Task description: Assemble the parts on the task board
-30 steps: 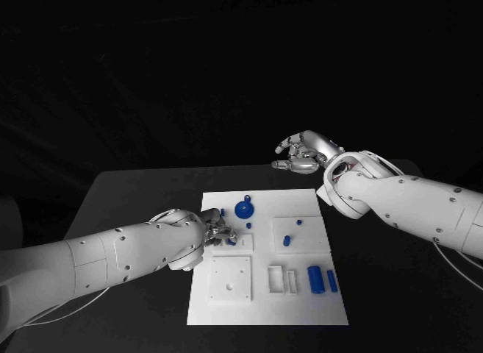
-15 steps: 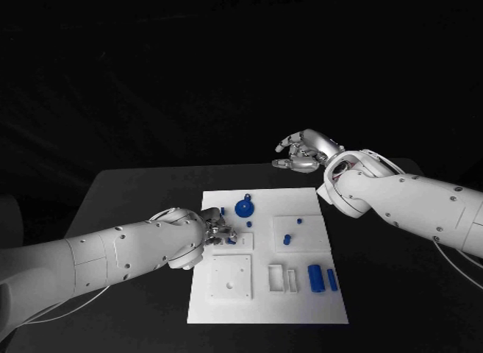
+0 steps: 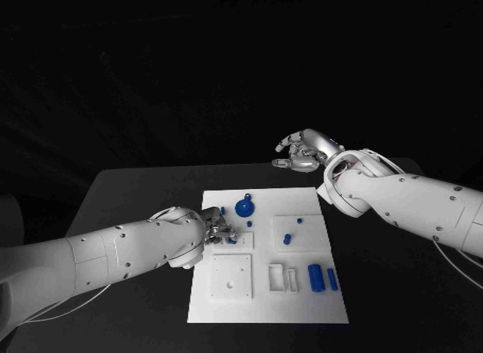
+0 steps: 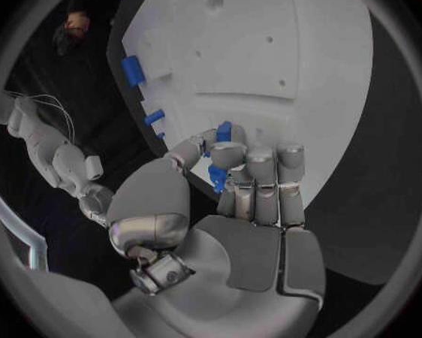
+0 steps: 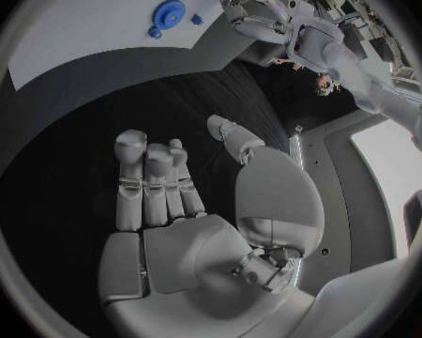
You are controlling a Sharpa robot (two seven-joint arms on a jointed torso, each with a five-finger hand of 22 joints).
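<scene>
The white task board (image 3: 267,309) lies in the middle of the black table. My left hand (image 3: 218,230) hovers low over the board's left side, thumb and curled fingers pinching a small blue part (image 4: 222,133). My right hand (image 3: 303,153) is raised beyond the table's far edge, fingers apart and holding nothing (image 5: 188,203). On the board, a round blue part (image 3: 245,208) stands near the far end. Two small blue pegs (image 3: 287,239) sit at the middle right. Two blue cylinders (image 3: 317,279) lie near the right edge.
A raised white square block (image 3: 229,277) with holes sits on the board near my left hand, and white slotted holders (image 3: 282,278) stand beside the cylinders. Bare black table (image 3: 135,191) surrounds the board on all sides.
</scene>
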